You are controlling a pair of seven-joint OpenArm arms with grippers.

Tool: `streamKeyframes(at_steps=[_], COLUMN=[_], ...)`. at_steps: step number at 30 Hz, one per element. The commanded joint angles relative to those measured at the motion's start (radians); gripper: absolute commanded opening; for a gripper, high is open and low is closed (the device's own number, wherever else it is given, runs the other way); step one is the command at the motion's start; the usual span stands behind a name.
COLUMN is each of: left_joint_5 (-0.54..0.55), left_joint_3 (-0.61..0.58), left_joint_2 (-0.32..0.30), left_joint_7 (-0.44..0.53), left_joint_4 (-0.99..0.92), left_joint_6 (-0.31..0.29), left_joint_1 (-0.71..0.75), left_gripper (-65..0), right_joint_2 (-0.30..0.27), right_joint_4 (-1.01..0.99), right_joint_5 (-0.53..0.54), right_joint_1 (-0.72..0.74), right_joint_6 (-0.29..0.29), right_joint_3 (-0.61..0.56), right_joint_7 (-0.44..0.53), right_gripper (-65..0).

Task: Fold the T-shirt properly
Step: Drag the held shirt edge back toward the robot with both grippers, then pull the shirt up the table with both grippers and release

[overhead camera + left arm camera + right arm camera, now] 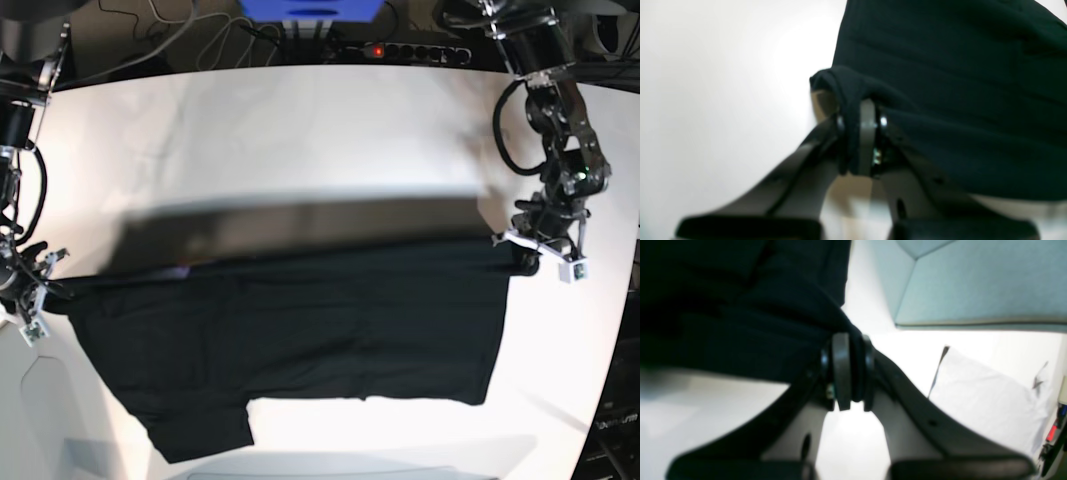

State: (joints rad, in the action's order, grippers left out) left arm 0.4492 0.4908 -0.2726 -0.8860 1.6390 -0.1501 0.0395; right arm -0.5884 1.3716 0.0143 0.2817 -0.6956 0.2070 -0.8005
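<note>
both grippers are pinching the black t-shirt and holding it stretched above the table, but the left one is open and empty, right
Not quite: the left gripper is shut on the T-shirt too, as the left wrist view shows. The right gripper also pinches it, and the cloth hangs stretched over the table.

One black T-shirt [300, 320] is in view, stretched wide in the air above one white table [300, 130]. Two robot arms are present, one at each side of the table, and each ends in one tool: the left tool [524, 252] pinches one corner of the shirt, and the right tool [50, 283] pinches the opposite corner. One short sleeve [195, 425] of the shirt hangs visible at the lower edge. Behind the table sit one blue box [310, 12] and one black power strip [405, 50] with one red light.
</note>
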Motion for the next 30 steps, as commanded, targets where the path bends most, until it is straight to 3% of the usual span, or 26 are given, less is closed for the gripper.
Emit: streamKeyframes(at_steps=[1,5,14,21,25,30], left_joint_5=[-0.007,-0.005,-0.005,-0.005,-0.005,-0.005], left_joint_3=[0.013,0.087,0.09,0.105,0.204,0.225], left_joint_2=[-0.018,-0.014,-0.018,-0.02,0.028,0.057], left_joint_7=[0.024,0.017,0.015,0.026,0.021,0.017], left_joint_4=[0.019,0.02,0.02,0.089,0.198,0.237], left_joint_6=[0.01,0.01,0.008,0.008,0.008,0.008], left_joint_1=[-0.008,-0.017,0.099,0.127,0.124,0.15], left_gripper=[-64.9,-64.9,-64.9,-64.9,-64.9,-64.9], right_joint_2=[-0.028,-0.005,-0.008,0.0,0.063,0.066], right_joint_4=[0.025,0.065,0.071,0.116,0.21,0.248], right_joint_5=[-0.015,-0.015,-0.015,-0.014,-0.015,-0.015], right_joint_1=[0.026,0.06,-0.075,-0.051,-0.043,-0.16], right_joint_6=[0.003,0.004,0.003,0.003,0.003,0.003], right_joint_3=[0.038,0.127,0.136,0.188,0.289,0.312], right_joint_7=[0.003,-0.004,-0.013,-0.015,-0.024,-0.015], right_gripper=[-65.0,-65.0,-65.0,-65.0,-65.0,-65.0])
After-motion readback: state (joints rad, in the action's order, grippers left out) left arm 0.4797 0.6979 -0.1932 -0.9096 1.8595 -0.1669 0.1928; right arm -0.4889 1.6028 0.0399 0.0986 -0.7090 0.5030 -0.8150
